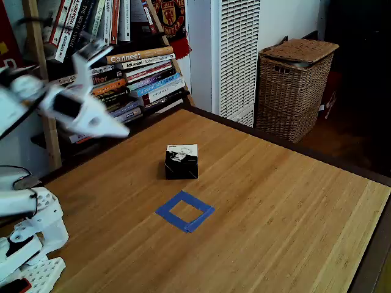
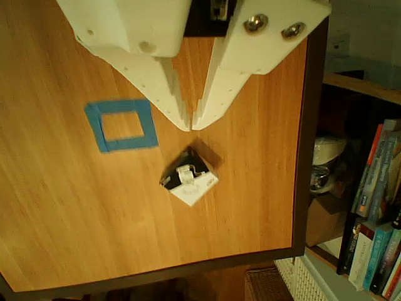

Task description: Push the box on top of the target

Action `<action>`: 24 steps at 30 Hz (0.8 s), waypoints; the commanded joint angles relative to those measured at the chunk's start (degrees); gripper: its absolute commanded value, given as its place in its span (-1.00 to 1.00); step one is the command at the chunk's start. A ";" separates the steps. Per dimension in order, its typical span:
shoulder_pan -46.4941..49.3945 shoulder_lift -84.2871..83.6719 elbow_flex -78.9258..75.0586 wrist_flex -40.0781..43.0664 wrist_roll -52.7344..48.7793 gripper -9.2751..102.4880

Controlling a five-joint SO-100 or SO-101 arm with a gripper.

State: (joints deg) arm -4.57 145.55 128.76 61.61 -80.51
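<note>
I'm seeing the box (image 1: 181,161) sitting on the wooden desk (image 1: 287,207), clear of the blue tape target (image 1: 184,211) and a little beyond it in the fixed view. My gripper (image 2: 190,125) is hanging above the desk off to one side of the two, touching neither, its jaws nearly closed on nothing.

Wooden table (image 1: 275,201), bookshelf (image 1: 131,67) behind, wicker basket (image 1: 293,88) beside white radiator (image 1: 238,55).
</note>
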 commanded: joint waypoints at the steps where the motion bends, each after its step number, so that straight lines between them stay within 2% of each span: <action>1: -1.49 -13.89 -6.42 -8.17 -1.49 -0.84; 3: -2.37 -21.18 -10.37 -11.69 -1.49 -0.84; 8: -2.81 -34.72 -20.74 -14.41 -1.76 -0.84; 24: -1.76 -55.81 -33.13 -25.49 -8.17 -0.84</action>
State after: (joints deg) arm -6.77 89.74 98.44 37.44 -87.63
